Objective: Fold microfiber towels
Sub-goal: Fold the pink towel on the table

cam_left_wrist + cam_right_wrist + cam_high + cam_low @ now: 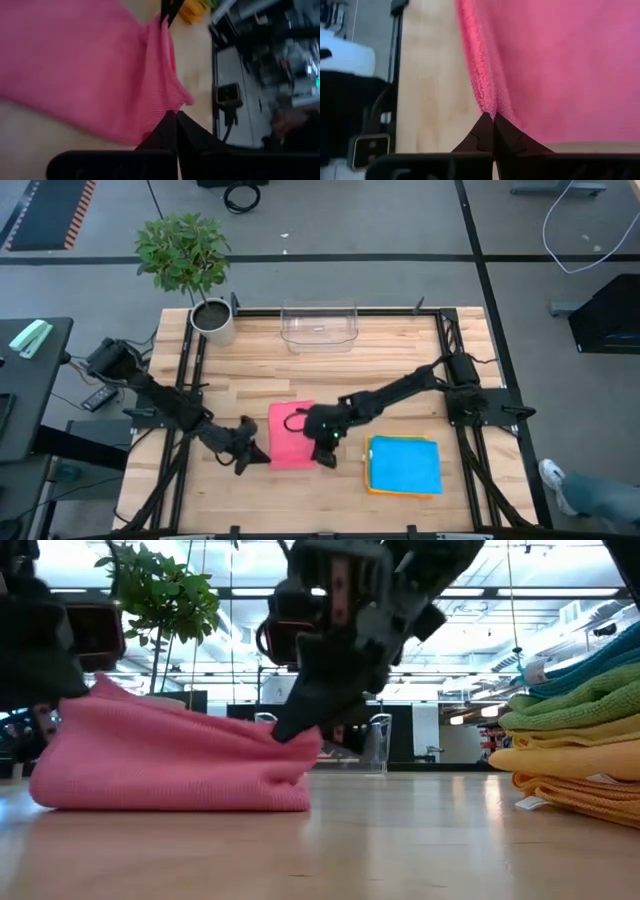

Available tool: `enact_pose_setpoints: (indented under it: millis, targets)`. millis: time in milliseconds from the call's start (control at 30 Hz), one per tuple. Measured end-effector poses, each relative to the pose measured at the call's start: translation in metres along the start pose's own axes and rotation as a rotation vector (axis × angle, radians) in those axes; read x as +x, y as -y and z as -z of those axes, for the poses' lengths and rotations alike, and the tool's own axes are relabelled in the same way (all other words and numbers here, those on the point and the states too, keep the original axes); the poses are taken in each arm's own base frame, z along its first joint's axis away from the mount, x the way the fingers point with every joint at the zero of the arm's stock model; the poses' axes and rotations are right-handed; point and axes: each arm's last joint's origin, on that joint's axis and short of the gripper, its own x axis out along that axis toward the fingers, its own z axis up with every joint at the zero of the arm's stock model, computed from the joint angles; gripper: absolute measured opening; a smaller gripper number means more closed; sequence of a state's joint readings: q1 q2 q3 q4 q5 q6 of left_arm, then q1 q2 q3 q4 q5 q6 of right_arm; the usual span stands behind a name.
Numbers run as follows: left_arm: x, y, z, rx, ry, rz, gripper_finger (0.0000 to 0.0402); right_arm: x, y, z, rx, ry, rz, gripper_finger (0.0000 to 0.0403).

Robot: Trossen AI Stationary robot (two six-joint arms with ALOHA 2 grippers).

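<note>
While both hands pinch the pink towel [290, 435] mid-table — left hand [250, 452] and right hand [325, 450] clenched on near corners — lift evenly, keep edges aligned, don't yank.

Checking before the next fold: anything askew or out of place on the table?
Nothing stands out. The pink towel is bunched because the left gripper and right gripper pinch its two near corners. The folded stack lies fairly square; the clear bin and potted plant stand upright.
</note>
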State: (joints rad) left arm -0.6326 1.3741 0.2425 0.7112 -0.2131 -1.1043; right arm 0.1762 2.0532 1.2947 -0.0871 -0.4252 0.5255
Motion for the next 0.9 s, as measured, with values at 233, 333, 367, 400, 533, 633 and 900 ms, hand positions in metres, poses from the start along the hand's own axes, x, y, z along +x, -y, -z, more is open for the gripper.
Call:
enact_pose_setpoints:
  millis: [233,333,367,400,533,633,900]
  targets:
    - [-0.005,-0.013,-0.006,-0.069,0.14,-0.078,0.0001,-0.025,0.031,-0.022,0.013,0.089,0.046,0.0002]
    - [-0.004,-0.018,-0.014,-0.072,0.197,-0.111,0.0001,-0.042,0.036,-0.029,0.009,0.108,0.076,0.0002]
    - [-0.004,-0.019,-0.018,-0.072,0.223,-0.121,0.0001,-0.046,0.038,-0.03,0.008,0.111,0.104,0.0002]
    - [-0.004,-0.02,-0.021,-0.07,0.244,-0.132,0.0001,-0.051,0.039,-0.031,0.003,0.115,0.119,0.0002]
    - [-0.006,-0.026,-0.032,-0.044,0.284,-0.181,0.0001,-0.072,0.045,-0.039,0.002,0.182,0.232,0.0002]
    - [-0.008,-0.029,-0.038,-0.025,0.321,-0.215,0.0001,-0.077,0.056,-0.041,0.01,0.204,0.304,0.0002]
    - [-0.014,-0.005,-0.043,0.083,0.341,-0.077,0.0001,-0.066,0.041,-0.033,-0.095,0.143,0.273,0.0001]
